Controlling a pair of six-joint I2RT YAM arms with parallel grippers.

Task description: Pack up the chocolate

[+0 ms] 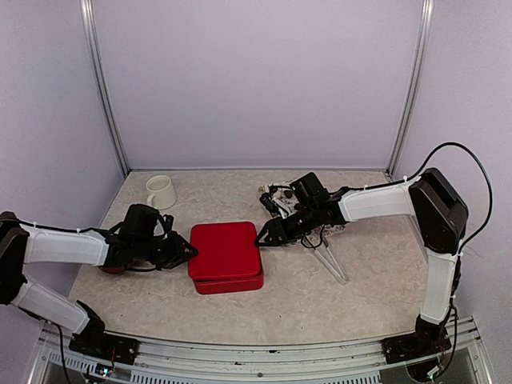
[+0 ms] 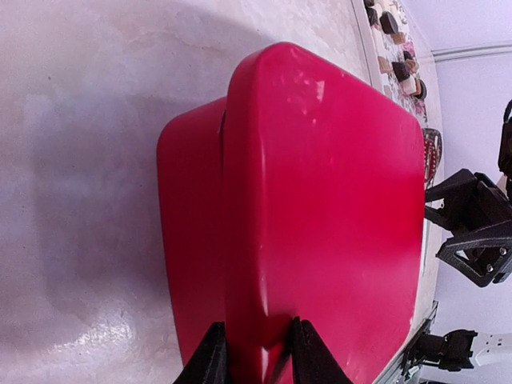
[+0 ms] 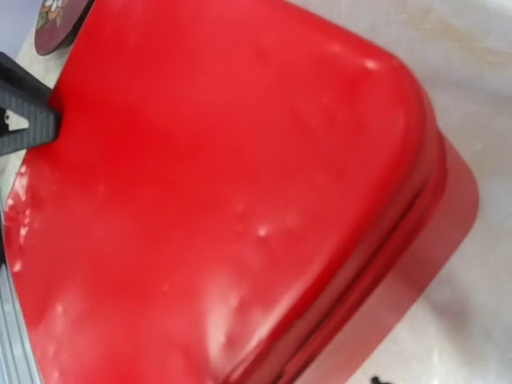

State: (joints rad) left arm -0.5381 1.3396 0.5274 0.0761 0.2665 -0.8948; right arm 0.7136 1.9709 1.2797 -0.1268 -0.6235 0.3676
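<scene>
Surface: beige marbled table (image 1: 320, 296), lilac walls.
Left gripper (image 2: 262, 354): clamped on the edge of the red tin lid (image 2: 320, 200).
Right gripper (image 1: 262, 234): beside the lid; spacing cannot be told.
Chocolate (image 2: 390, 22): beyond the lid.

Right under my wrist the rounded-square red box (image 2: 188, 240) and its domed red lid (image 2: 320, 216) are gleaming: smooth, high-gloss, pale highlights smeared across the top. Lacquered metal or plastic, I can't tell which. The black fingers (image 2: 214, 362) of my left gripper (image 2: 258, 328) look like matt plastic, no shine at all. The beige marbled tabletop (image 1: 320, 296) reads stone-look, smooth with a soft sheen. Far back, the white handled mug (image 1: 161, 192) looks like glazed ceramic. The white shell of my left arm (image 1: 64, 244) looks matt.
</scene>
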